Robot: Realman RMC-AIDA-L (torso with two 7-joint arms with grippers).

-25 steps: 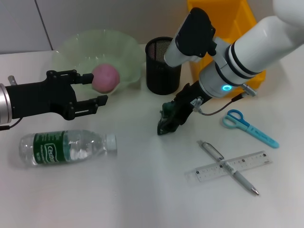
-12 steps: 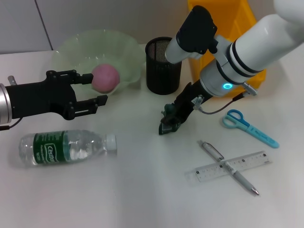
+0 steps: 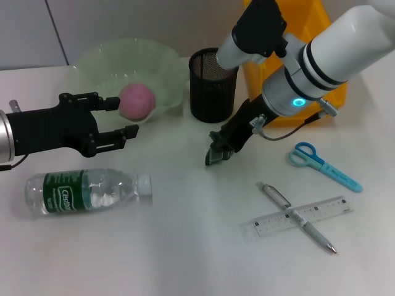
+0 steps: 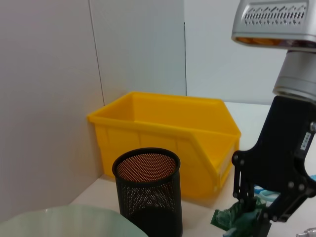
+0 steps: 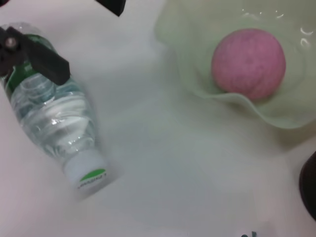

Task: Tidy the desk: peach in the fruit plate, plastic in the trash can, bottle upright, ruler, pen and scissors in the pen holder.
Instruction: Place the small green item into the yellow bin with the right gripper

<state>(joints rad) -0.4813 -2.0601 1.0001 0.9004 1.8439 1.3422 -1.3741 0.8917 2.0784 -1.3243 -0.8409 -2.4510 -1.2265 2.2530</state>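
Right gripper (image 3: 217,150): clamped on green plastic (image 3: 222,139), above desk
Trash can (image 3: 295,37): behind it, past pen holder (image 3: 212,84)
Left gripper (image 3: 117,117): open, idle

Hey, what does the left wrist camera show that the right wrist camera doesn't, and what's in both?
Only the left wrist view shows the yellow bin, the whole black mesh pen holder and the right gripper shut on the green plastic. Only the right wrist view shows the bottle lying on its side and the pink peach. Both show the pale green fruit plate, which holds the peach.
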